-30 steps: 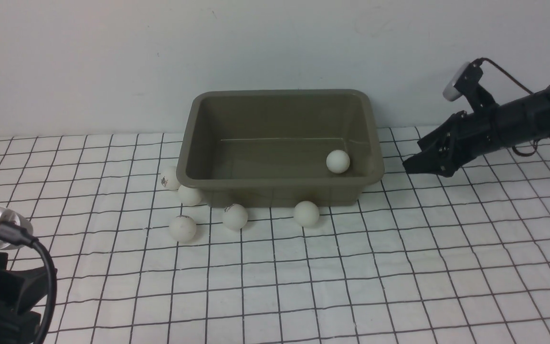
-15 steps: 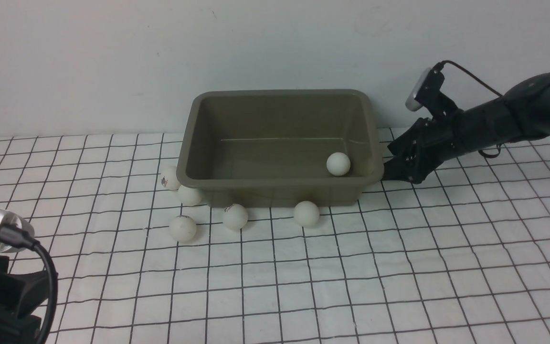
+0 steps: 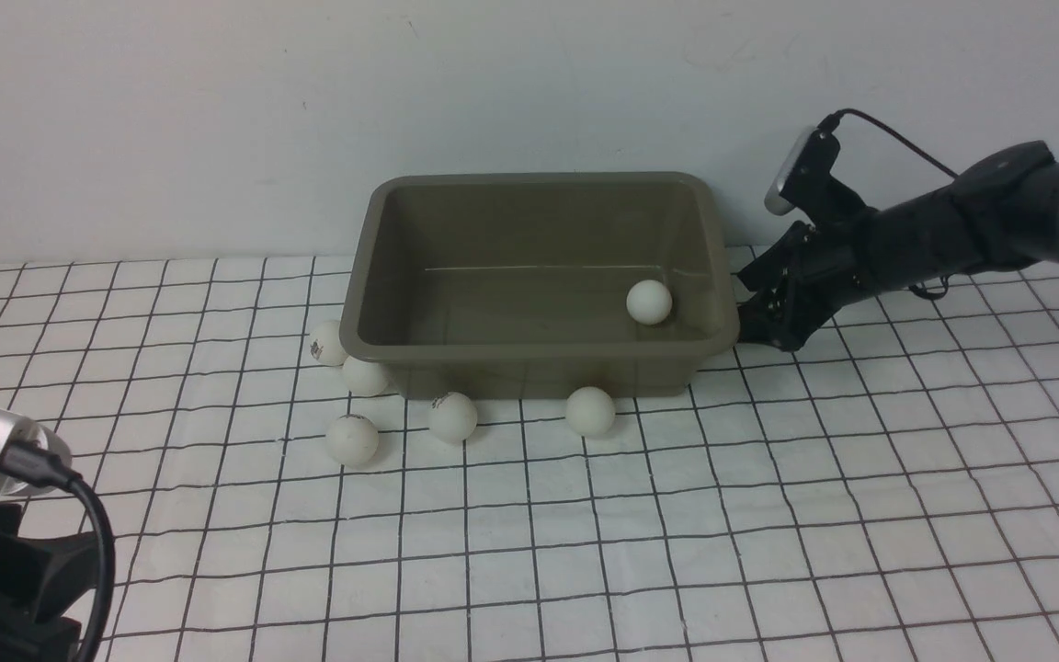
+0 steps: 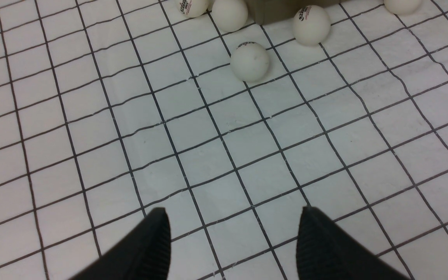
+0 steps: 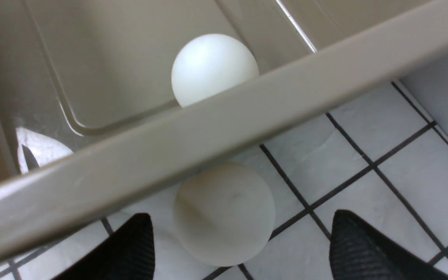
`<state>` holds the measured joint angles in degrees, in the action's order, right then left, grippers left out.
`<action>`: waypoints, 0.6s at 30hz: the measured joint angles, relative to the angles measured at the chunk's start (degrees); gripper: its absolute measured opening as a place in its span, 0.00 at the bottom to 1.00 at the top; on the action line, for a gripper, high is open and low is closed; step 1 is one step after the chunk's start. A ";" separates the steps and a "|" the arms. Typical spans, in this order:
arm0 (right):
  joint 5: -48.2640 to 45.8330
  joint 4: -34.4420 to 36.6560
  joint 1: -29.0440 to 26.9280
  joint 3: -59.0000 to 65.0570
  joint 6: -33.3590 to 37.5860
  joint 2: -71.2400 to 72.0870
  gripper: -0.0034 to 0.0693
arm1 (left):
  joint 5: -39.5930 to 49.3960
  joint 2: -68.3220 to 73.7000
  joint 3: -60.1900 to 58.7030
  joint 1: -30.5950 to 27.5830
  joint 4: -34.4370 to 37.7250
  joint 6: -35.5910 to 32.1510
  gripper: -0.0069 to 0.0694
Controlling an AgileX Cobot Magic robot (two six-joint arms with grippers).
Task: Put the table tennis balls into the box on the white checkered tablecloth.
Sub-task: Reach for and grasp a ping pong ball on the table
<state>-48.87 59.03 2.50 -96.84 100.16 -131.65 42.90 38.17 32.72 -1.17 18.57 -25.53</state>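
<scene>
Beside the box (image 5: 224,116), right fingers (image 5: 130,249) wide apart either side of a ball (image 5: 224,214); left fingers (image 4: 146,249) apart, empty

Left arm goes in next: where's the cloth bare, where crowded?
Bare: tablecloth from the left gripper up to the balls, and rightward nearer than the right gripper. Crowded: five balls along the box's front wall; one at its right end.

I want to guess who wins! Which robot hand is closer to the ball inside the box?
Right. The right gripper is outside the box wall beside that ball; the left gripper hangs far off over the tablecloth.
</scene>
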 joint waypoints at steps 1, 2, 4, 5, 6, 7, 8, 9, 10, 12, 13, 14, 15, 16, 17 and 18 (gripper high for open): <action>0.00 0.08 0.00 0.00 0.00 -0.02 0.80 | 0.00 0.00 0.00 0.00 0.00 -0.05 0.61; 0.00 0.35 0.00 0.00 0.00 -0.26 0.80 | 0.00 0.00 0.00 0.00 0.00 -0.11 0.61; 0.00 1.09 0.00 -0.06 0.00 -0.87 0.80 | 0.00 0.00 0.00 0.00 0.00 -0.16 0.61; 0.00 1.10 0.00 -0.06 0.00 -1.21 0.80 | 0.05 0.00 0.00 0.00 0.00 -0.16 0.61; 0.00 1.10 0.00 -0.06 0.00 -1.38 0.80 | 0.02 0.00 0.00 0.00 0.00 -0.16 0.61; 0.00 1.10 0.04 -0.06 0.00 -1.66 0.80 | 0.02 0.00 0.00 0.00 0.00 -0.16 0.61; 0.01 1.10 0.11 -0.06 0.00 -1.91 0.80 | 0.02 0.00 0.00 0.00 0.00 -0.16 0.61; 0.09 1.04 0.11 -0.06 0.00 -2.15 0.80 | 0.02 0.00 0.00 0.00 0.00 -0.16 0.61; 0.09 1.03 0.19 -0.06 0.00 -2.29 0.79 | 0.02 0.00 0.00 0.00 0.00 -0.16 0.61; 0.09 1.24 0.40 -0.06 0.00 -2.52 0.78 | 0.02 0.00 0.00 0.00 0.00 -0.16 0.61; 0.09 1.50 0.47 -0.06 0.05 -2.58 0.77 | 0.02 0.00 0.00 0.00 0.00 -0.16 0.61; 0.09 1.82 0.56 -0.06 0.07 -2.62 0.76 | 0.02 0.00 0.00 0.00 0.00 -0.17 0.61; 0.09 2.52 0.61 -0.06 0.24 -2.62 0.74 | 0.02 0.00 0.00 0.00 0.00 -0.17 0.61; 0.09 2.78 0.67 -0.06 0.44 -2.62 0.72 | 0.02 0.00 0.00 0.00 0.00 -0.17 0.61; 0.09 3.29 0.67 -0.06 0.62 -2.62 0.69 | 0.02 0.00 0.00 0.00 0.00 -0.17 0.61; 0.09 3.71 0.67 -0.06 0.83 -2.62 0.65 | 0.02 0.00 0.00 0.00 0.00 -0.17 0.61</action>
<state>-48.78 62.74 3.17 -96.90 100.99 -134.27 42.92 38.17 32.72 -1.17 18.57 -25.70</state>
